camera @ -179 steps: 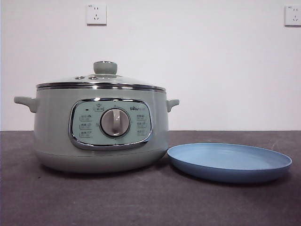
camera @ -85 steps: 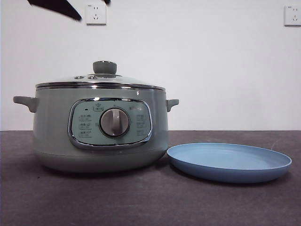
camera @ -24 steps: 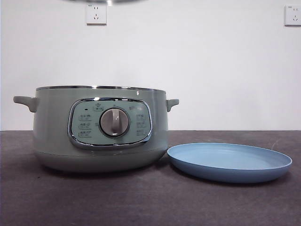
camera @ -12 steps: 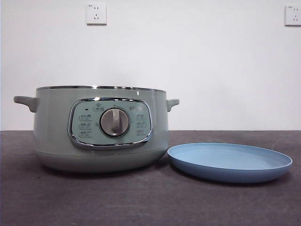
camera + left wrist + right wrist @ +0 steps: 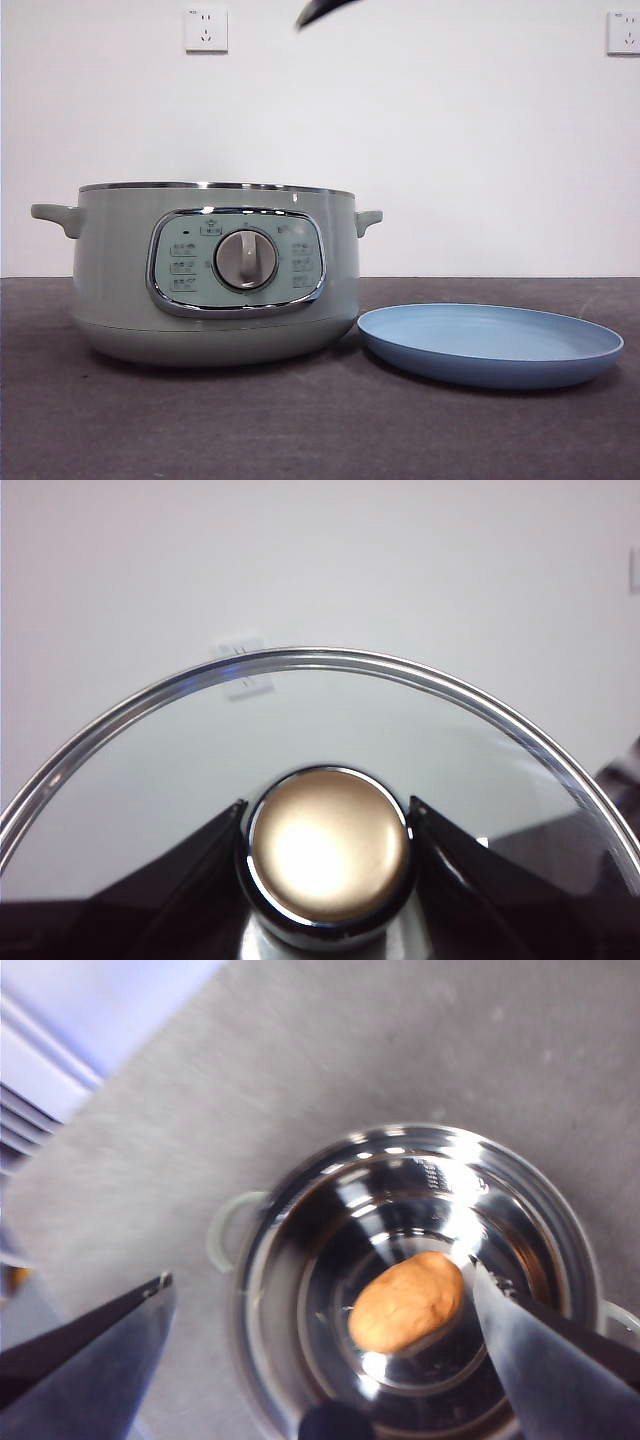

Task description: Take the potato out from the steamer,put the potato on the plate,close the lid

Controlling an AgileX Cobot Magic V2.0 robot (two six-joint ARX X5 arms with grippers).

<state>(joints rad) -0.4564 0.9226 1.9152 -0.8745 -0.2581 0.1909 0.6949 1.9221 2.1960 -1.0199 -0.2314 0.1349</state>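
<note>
Overhead, right pincer (image 5: 320, 1360) gapes above potato (image 5: 406, 1301) inside steamer (image 5: 300, 1260).

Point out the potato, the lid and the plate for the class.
potato (image 5: 408, 1301), right wrist view, middle of its skin.
lid (image 5: 330, 845), left wrist view, its knob.
plate (image 5: 490, 368), front view, its front rim.

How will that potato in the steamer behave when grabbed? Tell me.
The potato is oval and smooth, so it may roll or twist between the open right claw above it. It lies loose on the steamer's shiny curved bottom, so a nudge could slide it. It looks firm rather than floppy.
</note>
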